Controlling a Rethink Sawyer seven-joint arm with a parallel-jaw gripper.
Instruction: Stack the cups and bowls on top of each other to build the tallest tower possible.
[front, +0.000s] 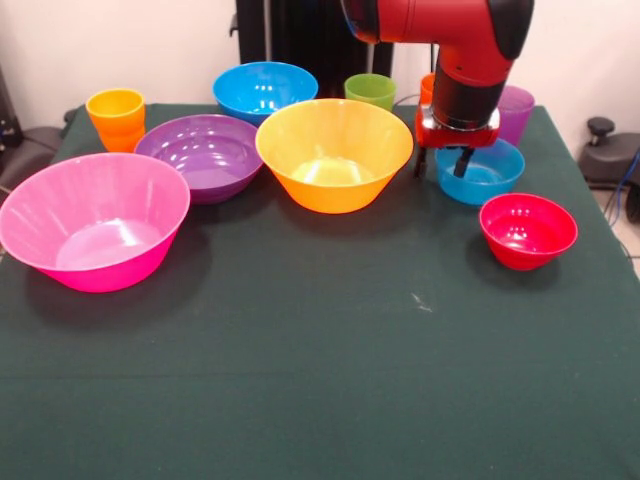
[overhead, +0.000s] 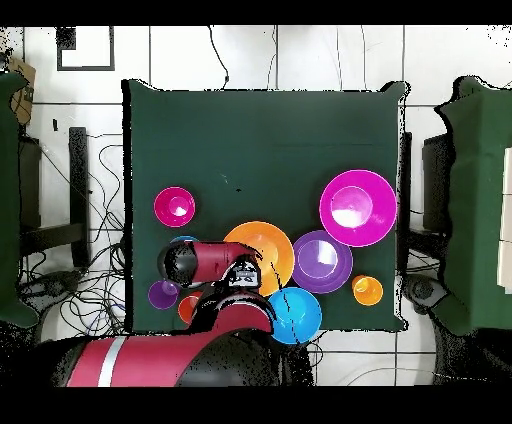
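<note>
All bowls and cups stand singly on the green table; nothing is stacked. My gripper (front: 442, 166) is open and low over the small light-blue bowl (front: 490, 178), one finger inside it and one outside its left rim. The large orange bowl (front: 333, 155) is just left of it and the small red bowl (front: 528, 230) in front. The red-orange cup (front: 427, 88) is mostly hidden behind my arm. The purple cup (front: 516, 112) stands behind the light-blue bowl. In the overhead view my arm (overhead: 205, 262) covers the gripper and most of the light-blue bowl (overhead: 183, 240).
The large pink bowl (front: 95, 220), medium purple bowl (front: 200, 155), medium blue bowl (front: 265, 90), green cup (front: 370, 90) and yellow-orange cup (front: 116, 118) fill the far and left parts of the table (front: 320, 380).
</note>
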